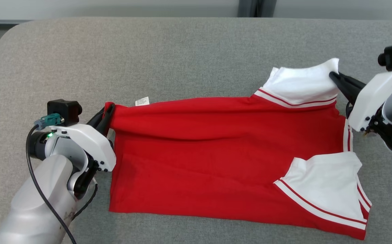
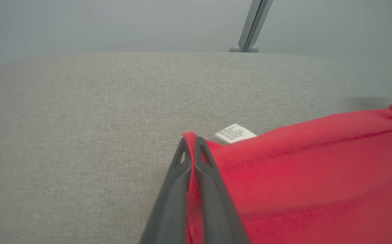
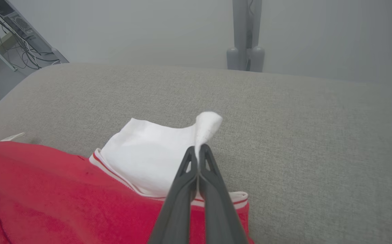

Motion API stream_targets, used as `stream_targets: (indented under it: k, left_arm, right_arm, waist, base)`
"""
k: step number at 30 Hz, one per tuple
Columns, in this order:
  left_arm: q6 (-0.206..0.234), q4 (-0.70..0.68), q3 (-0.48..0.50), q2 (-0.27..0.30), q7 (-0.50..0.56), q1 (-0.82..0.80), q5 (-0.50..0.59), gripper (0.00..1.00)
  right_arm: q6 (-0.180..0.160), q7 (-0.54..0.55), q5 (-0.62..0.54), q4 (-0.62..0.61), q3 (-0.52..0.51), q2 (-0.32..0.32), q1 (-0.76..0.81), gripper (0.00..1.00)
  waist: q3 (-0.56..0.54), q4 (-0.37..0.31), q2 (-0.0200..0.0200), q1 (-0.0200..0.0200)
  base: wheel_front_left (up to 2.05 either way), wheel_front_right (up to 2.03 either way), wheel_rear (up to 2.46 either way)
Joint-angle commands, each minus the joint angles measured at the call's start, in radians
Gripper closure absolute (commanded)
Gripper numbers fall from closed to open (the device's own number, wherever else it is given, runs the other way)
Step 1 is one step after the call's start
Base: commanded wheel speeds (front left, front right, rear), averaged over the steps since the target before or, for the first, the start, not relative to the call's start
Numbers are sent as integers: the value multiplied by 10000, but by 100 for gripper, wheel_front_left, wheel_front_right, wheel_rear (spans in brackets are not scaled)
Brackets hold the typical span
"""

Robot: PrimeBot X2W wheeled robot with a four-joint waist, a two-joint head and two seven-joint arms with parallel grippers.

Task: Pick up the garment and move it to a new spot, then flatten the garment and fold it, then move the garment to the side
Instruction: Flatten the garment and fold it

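The left tool (image 1: 109,108) and right tool (image 1: 333,75) each pinch the garment (image 1: 216,152), whose white label (image 1: 142,101) is unreadable.

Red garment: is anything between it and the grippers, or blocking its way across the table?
Nothing visible does. The left gripper is shut on a red corner of the garment, the right gripper on its white sleeve. On the grey table around it, another red-and-white cloth shows off to the right.
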Motion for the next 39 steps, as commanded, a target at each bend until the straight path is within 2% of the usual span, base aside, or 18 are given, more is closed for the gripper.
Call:
stream_targets:
  k: [1, 9, 20, 39]
  left_arm:
    - [21, -80, -19, 129, -70, 206, -96, 100]
    - [-16, -302, -138, 370, -295, 721, 18, 100]
    - [170, -654, -272, 650, -236, 1575, -103, 100]
    - [474, -1125, -417, 841, -110, 2513, -309, 100]
  right_arm:
    - [-1, -302, 158, -148, 68, -180, 287, 100]
    - [-1, -988, 427, -712, 302, -426, 975, 100]
    - [-1, -1598, 820, -1389, 539, -544, 2053, 100]
    - [-1, -2037, 1206, -2204, 699, -740, 3439, 100]
  waist:
    - [-159, -39, 0, 0]
    - [-423, -197, 0, 0]
    - [-952, -455, 0, 0]
    - [-1556, -540, 0, 0]
  base:
    - [0, 0, 0]
    - [0, 0, 0]
    - [0, 0, 0]
    - [0, 0, 0]
